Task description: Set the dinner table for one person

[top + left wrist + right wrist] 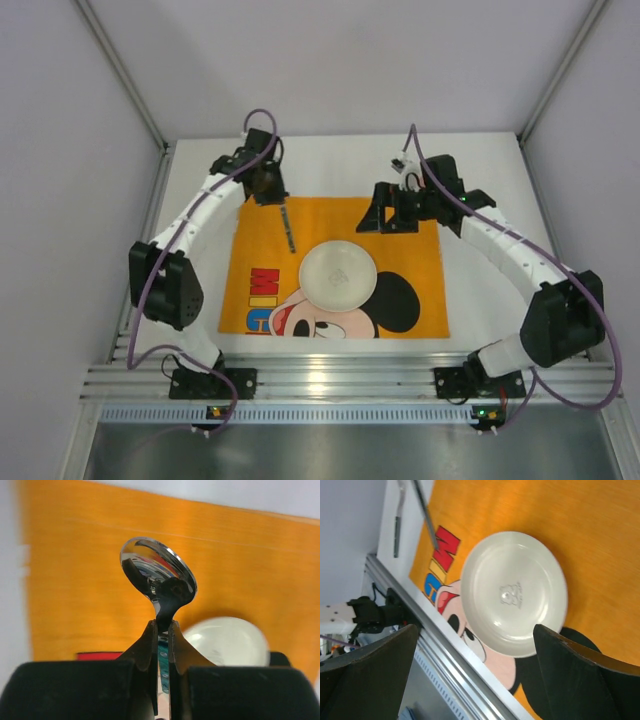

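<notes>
Dinner table (480, 165) lies flat beneath both arms, running from the aluminium rail (330, 380) at the near edge back between the booth walls. The left arm bends out at the elbow and reaches to the far left corner of the mat. There the left gripper (163, 626) has its fingers (145, 647) pinched on the neck of a shiny spoon (157, 574), whose bowl stands clear beyond the tips. The right arm arcs in from the other side. The right gripper (388, 215) hovers over the mat's far right part, its fingers (375, 675) spread wide with nothing between them. The tabletop is plain matte white and unmarked. An orange Mickey Mouse mat (410, 250) covers its middle. A white plate (338, 275) sits on the mat, and the spoon's slim dark handle (289, 230) shows just left of the plate.
</notes>
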`<action>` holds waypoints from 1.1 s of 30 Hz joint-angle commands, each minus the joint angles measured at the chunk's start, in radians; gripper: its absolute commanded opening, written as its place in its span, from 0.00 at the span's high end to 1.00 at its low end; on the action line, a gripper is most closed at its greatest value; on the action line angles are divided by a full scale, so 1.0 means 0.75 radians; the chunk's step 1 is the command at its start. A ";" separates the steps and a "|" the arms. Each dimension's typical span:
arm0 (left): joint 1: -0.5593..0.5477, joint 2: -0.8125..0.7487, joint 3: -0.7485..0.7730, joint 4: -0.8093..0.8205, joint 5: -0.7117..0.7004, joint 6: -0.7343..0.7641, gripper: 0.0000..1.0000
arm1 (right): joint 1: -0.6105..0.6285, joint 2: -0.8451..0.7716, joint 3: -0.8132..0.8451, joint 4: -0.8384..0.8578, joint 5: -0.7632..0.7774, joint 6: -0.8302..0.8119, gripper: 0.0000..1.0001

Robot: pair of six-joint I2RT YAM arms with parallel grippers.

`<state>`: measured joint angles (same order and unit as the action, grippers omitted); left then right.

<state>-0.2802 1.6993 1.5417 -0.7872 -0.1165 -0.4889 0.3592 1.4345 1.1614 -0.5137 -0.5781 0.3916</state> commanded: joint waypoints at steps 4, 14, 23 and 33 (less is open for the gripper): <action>-0.293 0.182 0.359 0.129 0.311 -0.178 1.00 | 0.137 0.151 0.169 0.172 -0.092 0.044 0.03; -0.442 0.287 0.511 0.258 0.454 -0.281 1.00 | 0.145 0.216 0.123 0.200 0.055 0.012 0.43; -0.449 0.285 0.474 0.209 0.383 -0.238 0.56 | 0.139 0.108 0.022 0.229 0.167 0.014 1.00; -0.088 -0.058 -0.103 0.064 0.168 -0.076 0.20 | 0.032 0.049 -0.023 -0.053 0.259 0.004 1.00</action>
<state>-0.4984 1.7981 1.6016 -0.6868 0.0731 -0.5846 0.4061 1.5249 1.1526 -0.4675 -0.4191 0.4034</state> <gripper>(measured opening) 0.801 0.082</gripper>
